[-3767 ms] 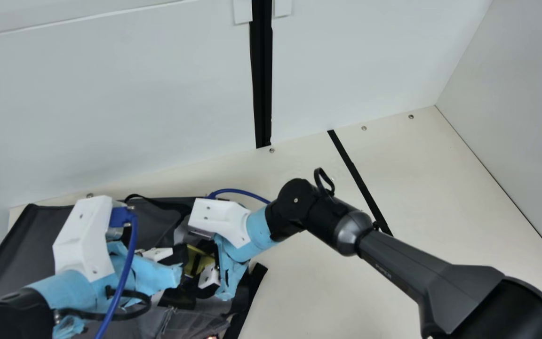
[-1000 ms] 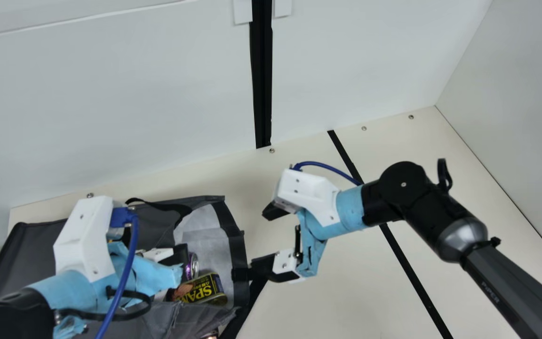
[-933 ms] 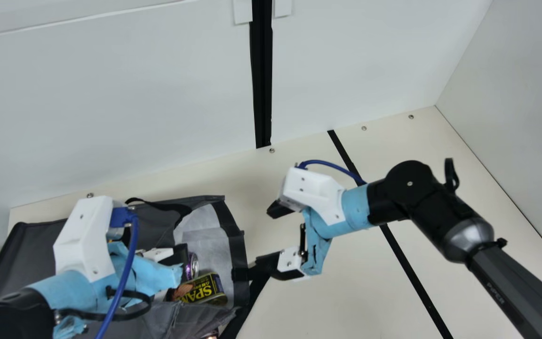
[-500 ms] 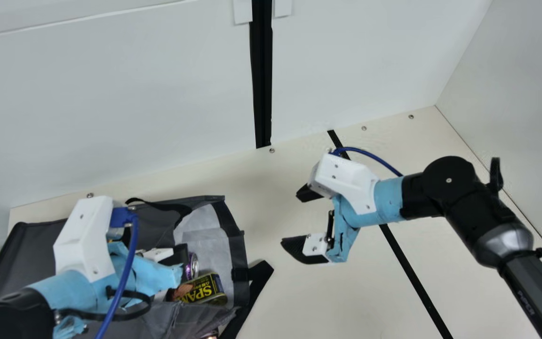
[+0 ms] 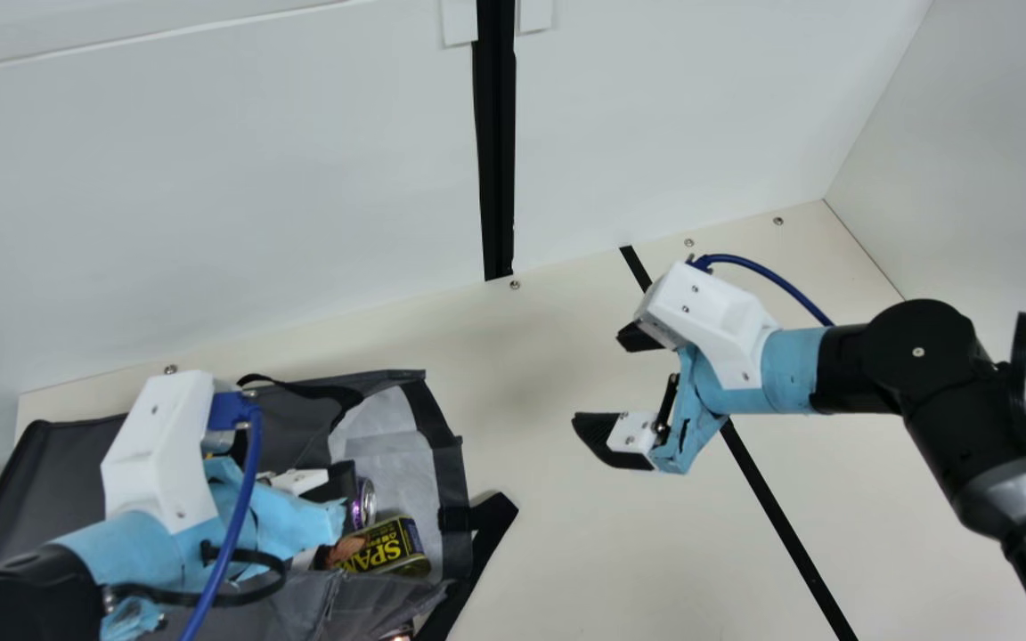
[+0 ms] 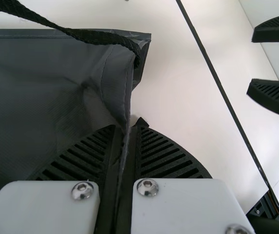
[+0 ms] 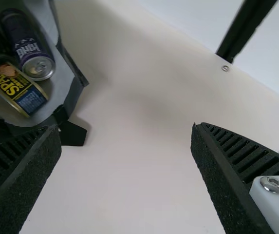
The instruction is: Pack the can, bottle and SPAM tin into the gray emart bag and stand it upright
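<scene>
While the left gripper (image 5: 333, 488) pinches the rim of the gray emart bag (image 5: 68, 481), the right gripper (image 5: 598, 378) hangs wide open above the table (image 5: 549, 552).

Near the table's far left corner the bag lies on its side, mouth toward the table's right edge, the SPAM tin (image 5: 384, 547) and purple can (image 5: 366, 505) side by side within; the left fingers are closed on fabric, the right ones spread, well apart from the bag.
</scene>
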